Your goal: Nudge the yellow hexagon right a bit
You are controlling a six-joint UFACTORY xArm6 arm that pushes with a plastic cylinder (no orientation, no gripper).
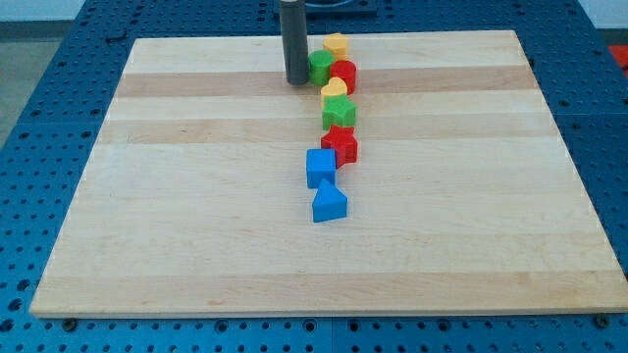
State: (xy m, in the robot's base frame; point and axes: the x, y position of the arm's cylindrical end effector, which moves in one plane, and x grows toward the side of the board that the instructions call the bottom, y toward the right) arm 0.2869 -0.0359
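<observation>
The yellow hexagon (337, 44) sits near the board's top edge, at the head of a line of blocks. My tip (296, 81) stands on the board just left of a green block (320, 68), below and left of the yellow hexagon and apart from it. Below the hexagon come a red round block (343, 75), a yellow block (335, 92), a green star-like block (340, 114), a red star-like block (340, 144), a blue block (320, 166) and a blue triangle (329, 204).
The wooden board (196, 196) lies on a blue perforated table (39, 98). The blocks form a line running from the top centre down toward the middle.
</observation>
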